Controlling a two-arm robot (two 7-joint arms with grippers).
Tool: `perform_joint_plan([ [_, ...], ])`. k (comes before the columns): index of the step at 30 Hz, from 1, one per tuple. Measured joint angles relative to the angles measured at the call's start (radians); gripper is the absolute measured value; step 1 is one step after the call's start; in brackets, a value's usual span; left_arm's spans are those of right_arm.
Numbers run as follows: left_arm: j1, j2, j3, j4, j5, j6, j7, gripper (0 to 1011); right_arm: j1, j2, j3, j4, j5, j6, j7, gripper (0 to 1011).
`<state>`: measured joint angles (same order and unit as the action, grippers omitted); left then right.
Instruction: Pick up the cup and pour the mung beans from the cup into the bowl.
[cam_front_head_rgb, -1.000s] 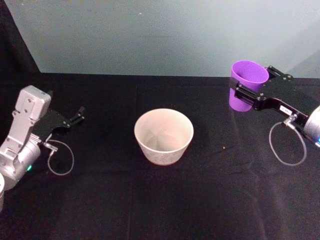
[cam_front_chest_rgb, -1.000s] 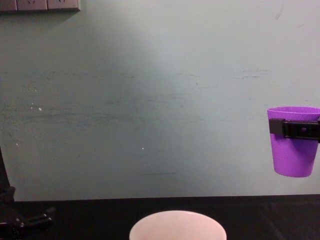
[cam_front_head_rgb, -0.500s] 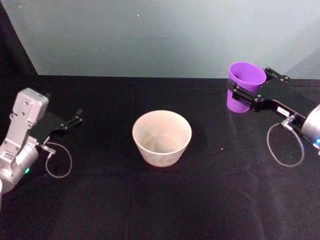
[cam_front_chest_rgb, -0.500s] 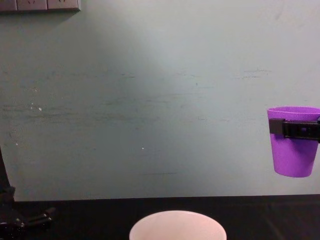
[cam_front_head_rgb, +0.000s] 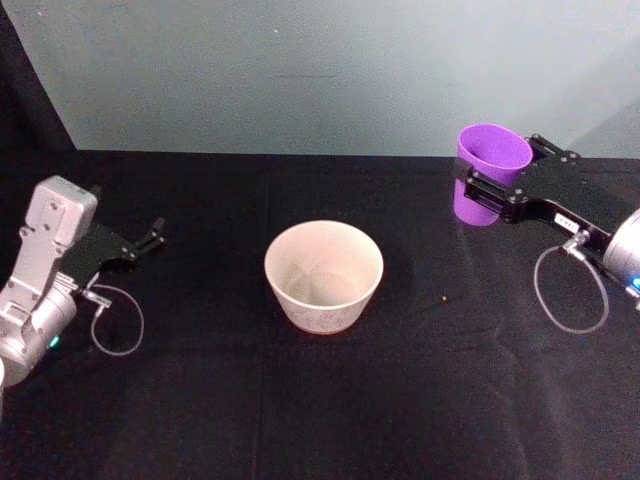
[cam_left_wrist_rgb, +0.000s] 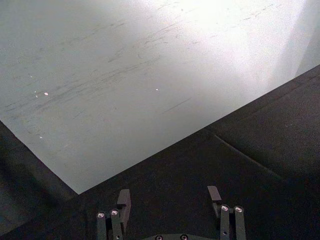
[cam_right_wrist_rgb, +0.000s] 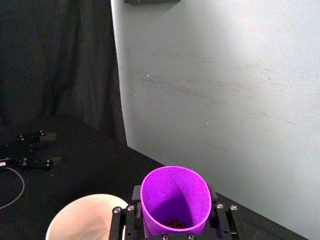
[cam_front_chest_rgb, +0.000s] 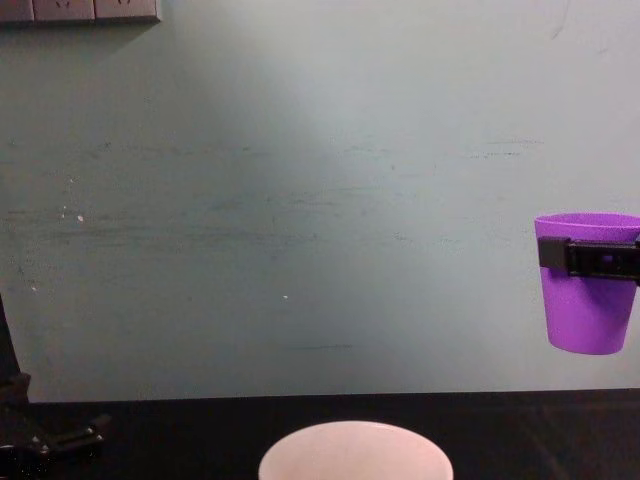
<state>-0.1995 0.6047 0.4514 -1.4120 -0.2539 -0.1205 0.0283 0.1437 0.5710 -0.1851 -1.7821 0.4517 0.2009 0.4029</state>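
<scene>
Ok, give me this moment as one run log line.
right gripper: shut on cup, aloft, upright, right of bowl | bowl: empty | left gripper: open, parked left

Black-draped table (cam_front_head_rgb: 320, 420) — scuffed pale green wall (cam_front_chest_rgb: 320, 200) behind

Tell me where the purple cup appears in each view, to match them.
Head view: cup, far right, held by right gripper.
Chest view: cup at right edge, above the table.
Right wrist view: cup clamped in that gripper.
Left wrist view: left gripper, open, over table.
Shared landmark: white bowl.
</scene>
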Motion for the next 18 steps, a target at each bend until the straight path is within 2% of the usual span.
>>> perform_joint_plan([
  [18,0.0,0.0,0.0,0.0,0.0,0.0,0.0,1000,0.0,0.0,0.0,0.0,0.0,0.0,0.0,731],
])
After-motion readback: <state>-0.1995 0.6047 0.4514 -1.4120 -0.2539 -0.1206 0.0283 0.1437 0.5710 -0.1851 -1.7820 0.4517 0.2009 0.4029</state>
